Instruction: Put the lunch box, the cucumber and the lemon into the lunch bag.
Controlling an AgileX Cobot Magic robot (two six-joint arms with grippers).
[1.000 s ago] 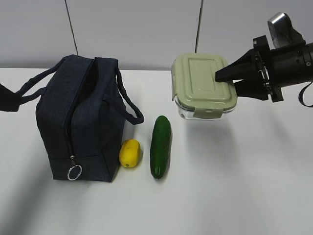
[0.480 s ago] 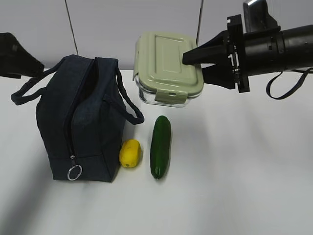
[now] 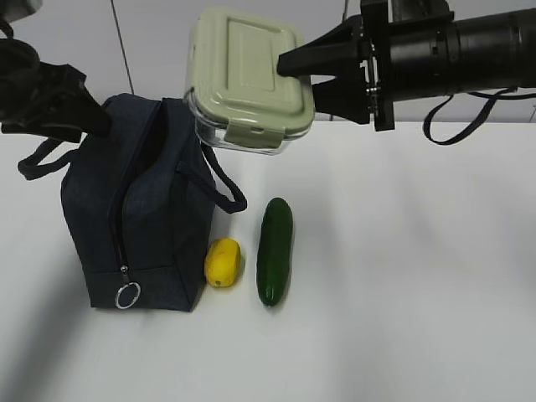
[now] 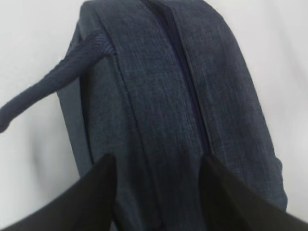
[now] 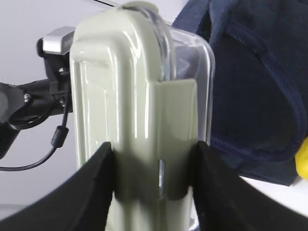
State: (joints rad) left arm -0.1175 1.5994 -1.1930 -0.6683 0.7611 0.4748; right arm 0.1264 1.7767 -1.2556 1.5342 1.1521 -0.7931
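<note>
While the lunch bag (image 3: 138, 209) is standing upright on the white bench (image 3: 402, 276), the right pincer (image 3: 289, 71) is holding the lunch box (image 3: 247, 79) in the air, tilted, just above and to the right of the bag's top. The lemon (image 3: 223, 261) and the cucumber (image 3: 275, 249) are lying side by side on the bench beside the bag, the lemon just next to its wall. The left pincer (image 3: 88, 117) is hovering at the bag's upper left, by a handle.

From the left wrist, the bag's (image 4: 178, 110) soft cloth top is filling the view between fingers (image 4: 96, 192) standing apart; whether they are gripping any fabric cannot be told.

From the right wrist, the pincer (image 5: 154, 183) is clamping the box (image 5: 139, 96) across its end, lid and base between the pads. The box looks stiff, smooth and likely slippery, so a firm end grip suits it; the bag looks limp and may need its mouth held wide.
</note>
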